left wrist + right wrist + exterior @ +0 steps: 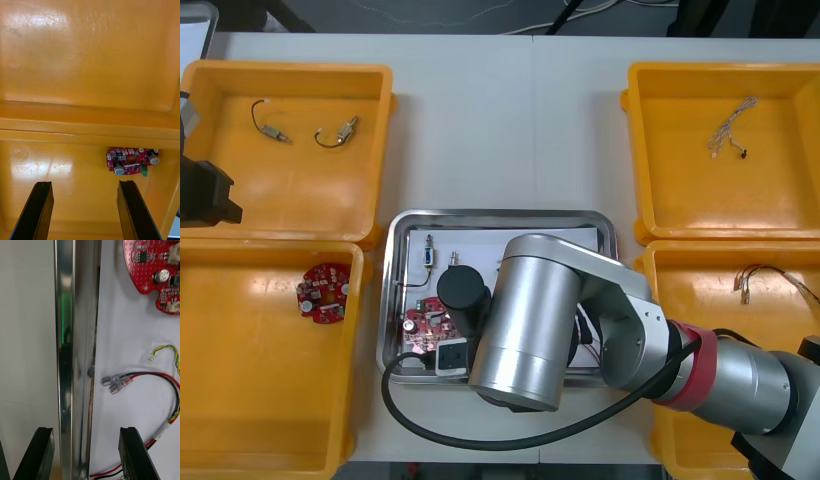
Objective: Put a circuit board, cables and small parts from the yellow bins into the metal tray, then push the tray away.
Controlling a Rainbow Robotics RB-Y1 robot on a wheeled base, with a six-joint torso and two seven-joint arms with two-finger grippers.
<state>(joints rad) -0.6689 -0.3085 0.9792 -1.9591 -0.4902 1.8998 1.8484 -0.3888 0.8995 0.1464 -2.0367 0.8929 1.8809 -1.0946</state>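
Two black fingers of the right end effector [86, 431] are standing wide apart and holding nothing. One finger is sitting inside the metal tray [75, 315] and the other outside it, so the shiny rim is running right between them. Inside the tray, a red circuit board [150, 266] is lying on the white bottom, with a red and black cable [165, 377] and a yellow and green cable [169, 350] near it. The tray is sitting on the counter [510, 100] between the yellow bins [290, 68].

The push looks like the next job. The inside finger is standing very near the red and black cable, so it could catch that wire and drag it out. A push on one side only could turn the tray into a bin.

The left end effector [84, 183] is hanging open over a left bin, to the left of another circuit board [129, 162].
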